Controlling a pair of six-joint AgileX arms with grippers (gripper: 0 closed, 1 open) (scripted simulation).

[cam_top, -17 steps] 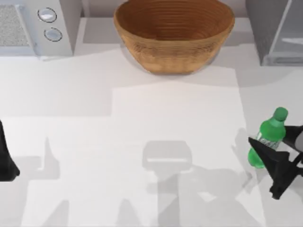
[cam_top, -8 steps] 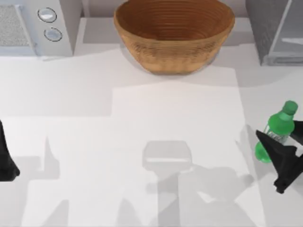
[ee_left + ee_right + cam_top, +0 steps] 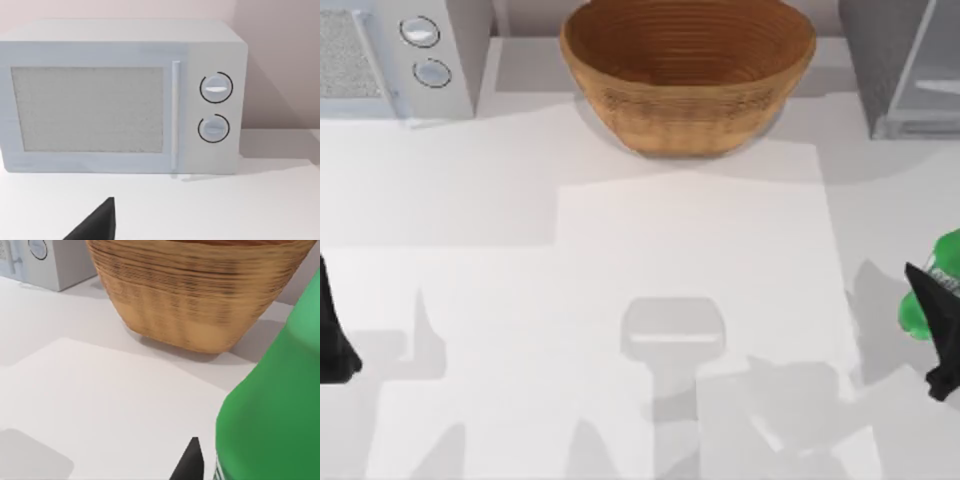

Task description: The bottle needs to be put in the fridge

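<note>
One right pincer (image 3: 942, 330) grips the bottle (image 3: 932, 300) at the table's (image 3: 620, 250) right edge.

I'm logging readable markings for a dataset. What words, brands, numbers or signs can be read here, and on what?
None can be read.
Small green plastic bottle held in the right gripper at the table's right edge: no legible label text.
Light-grey appliance with two round dials: unmarked.
</note>
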